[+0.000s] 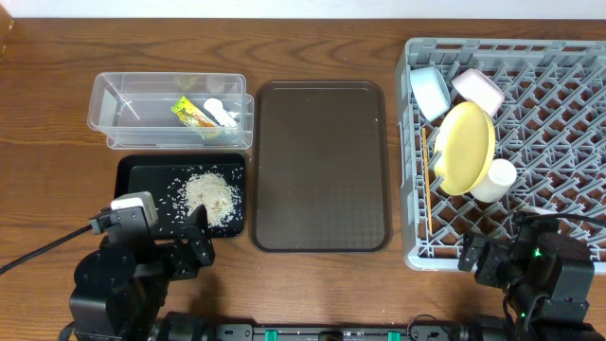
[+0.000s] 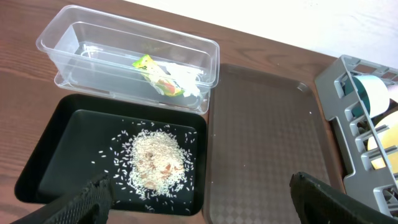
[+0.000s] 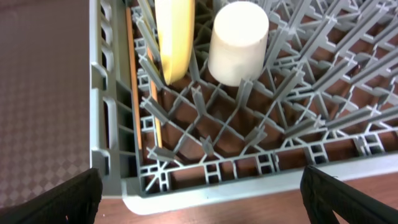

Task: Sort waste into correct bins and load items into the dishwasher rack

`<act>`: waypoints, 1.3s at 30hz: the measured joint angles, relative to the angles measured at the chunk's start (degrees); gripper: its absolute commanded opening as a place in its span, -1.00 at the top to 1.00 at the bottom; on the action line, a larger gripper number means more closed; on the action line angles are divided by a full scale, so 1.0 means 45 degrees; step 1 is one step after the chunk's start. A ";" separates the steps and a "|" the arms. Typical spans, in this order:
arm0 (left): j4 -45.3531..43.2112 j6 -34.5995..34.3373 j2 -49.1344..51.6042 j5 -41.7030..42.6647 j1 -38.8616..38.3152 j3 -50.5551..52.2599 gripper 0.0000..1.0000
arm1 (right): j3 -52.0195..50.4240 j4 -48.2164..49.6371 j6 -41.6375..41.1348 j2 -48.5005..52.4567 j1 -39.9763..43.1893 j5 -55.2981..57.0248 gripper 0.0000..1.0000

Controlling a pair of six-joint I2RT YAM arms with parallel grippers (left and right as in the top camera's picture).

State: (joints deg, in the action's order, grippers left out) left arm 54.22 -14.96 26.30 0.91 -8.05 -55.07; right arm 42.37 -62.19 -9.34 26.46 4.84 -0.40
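Note:
The grey dishwasher rack (image 1: 559, 114) at the right holds the yellow plate (image 1: 466, 147) on edge, the light blue bowl (image 1: 429, 92), the white bowl (image 1: 478, 88), the white cup (image 1: 494, 180) and the chopsticks (image 1: 429, 199) along its left wall. The clear container (image 1: 118, 114) holds the snack wrapper (image 1: 192, 113) and white paper (image 1: 223, 112). The black tray (image 1: 137, 185) holds the rice (image 1: 211, 195). My left gripper (image 2: 199, 205) is open and empty over the black tray's near edge. My right gripper (image 3: 199, 202) is open and empty over the rack's near rim.
A dark brown serving tray (image 1: 320, 166) lies between the bins and the rack. In the right wrist view the plate (image 3: 171, 37), the cup (image 3: 237, 42) and the chopsticks (image 3: 134, 81) stand among the rack's pegs. Wooden table shows around everything.

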 measured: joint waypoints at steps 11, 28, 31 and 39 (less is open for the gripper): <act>-0.0005 0.0000 0.0000 0.0000 0.0000 0.0039 -0.87 | -0.3313 0.6173 0.0185 -0.2919 -0.0559 0.0010 -0.99; 0.0000 0.0000 0.0000 0.0000 0.0000 0.0058 -0.87 | -0.9282 1.3158 0.0413 -0.5731 -0.1093 -0.0068 -0.98; 0.0005 0.0000 0.0000 0.0000 0.0000 0.0068 -0.87 | -0.9330 1.2939 0.0466 -0.5707 -0.1273 -0.0175 -0.99; 0.0005 0.0000 0.0005 0.0000 0.0000 0.0073 -0.87 | -0.9330 1.2944 0.0491 -0.5717 -0.1355 -0.0243 -0.99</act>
State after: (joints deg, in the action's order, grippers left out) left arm 54.24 -14.96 26.33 0.91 -8.05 -54.74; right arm 0.38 -3.95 -7.14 0.73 -1.26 -1.50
